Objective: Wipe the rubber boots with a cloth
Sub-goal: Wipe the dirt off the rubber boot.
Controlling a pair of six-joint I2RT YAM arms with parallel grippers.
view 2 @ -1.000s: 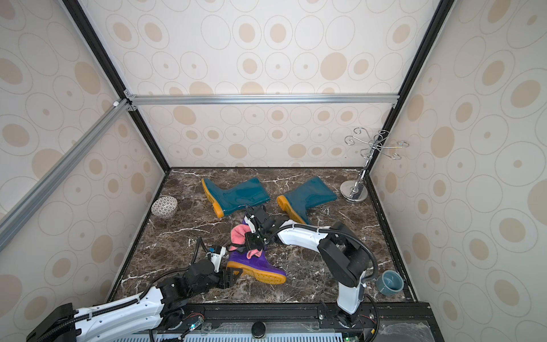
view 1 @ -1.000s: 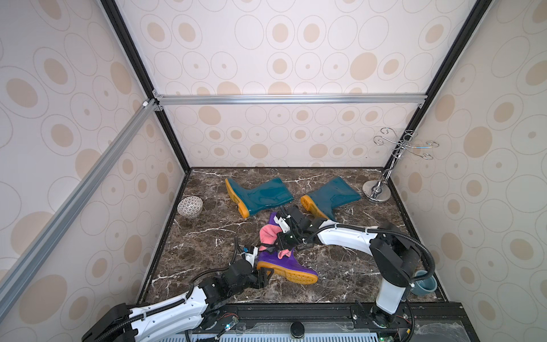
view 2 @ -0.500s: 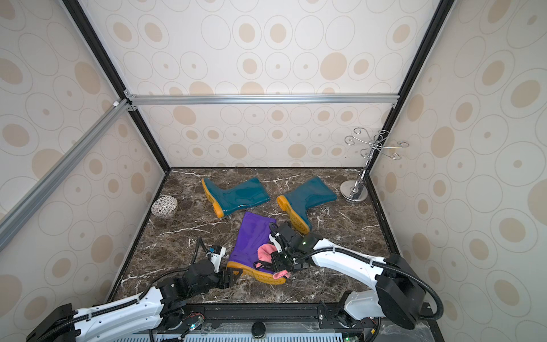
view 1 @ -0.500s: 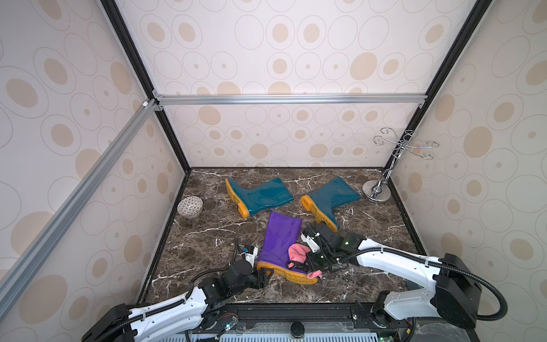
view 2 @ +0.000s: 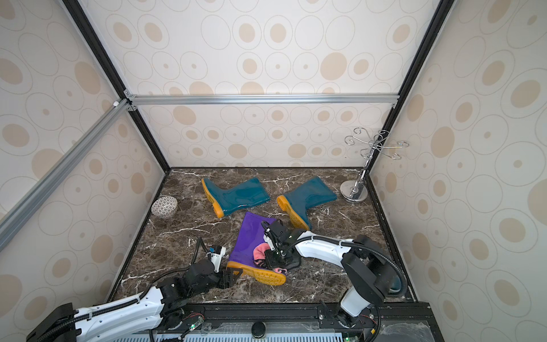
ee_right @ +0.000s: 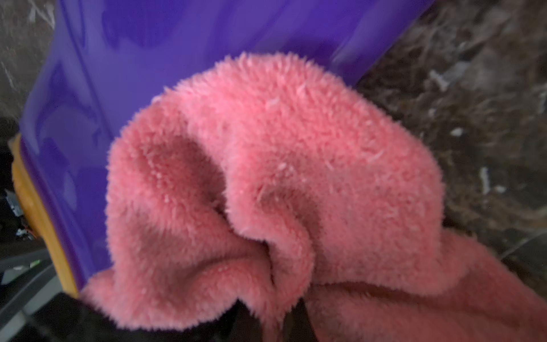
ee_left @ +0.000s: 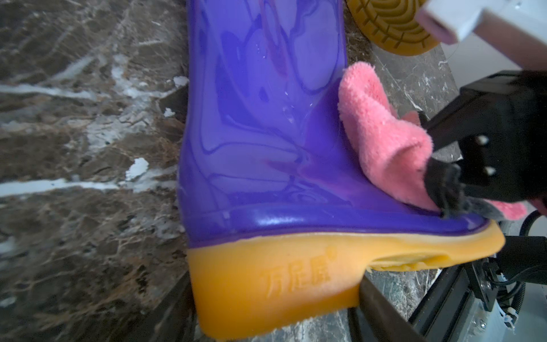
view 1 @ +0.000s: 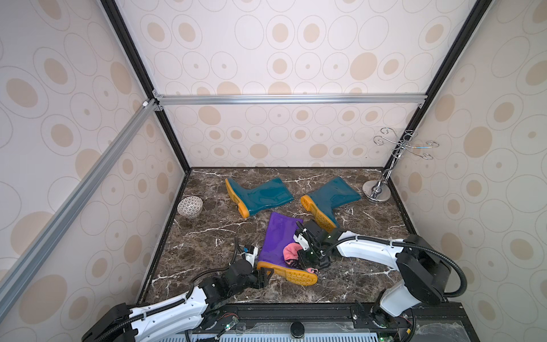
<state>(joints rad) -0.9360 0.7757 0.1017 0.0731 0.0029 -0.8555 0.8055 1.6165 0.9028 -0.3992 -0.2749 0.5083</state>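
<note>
Lower centre: near boot [view 1: 278, 237] flat on the table [view 1: 207, 237], cloth [view 1: 291, 251] on its right side | behind it — back-left boot [view 1: 260, 195] and back-right boot [view 1: 333, 194], side by side, apart | bowl [view 1: 190, 207] left edge | stand [view 1: 376, 195] up in the right corner.

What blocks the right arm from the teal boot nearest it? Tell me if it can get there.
Probably yes. The right gripper is shut on the cloth on the purple boot, and the sole of that teal boot lies just beside its wrist, nothing standing between them.

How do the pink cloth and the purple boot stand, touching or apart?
Touching. In the left wrist view the pink cloth presses on the purple boot, no gap between.
</note>
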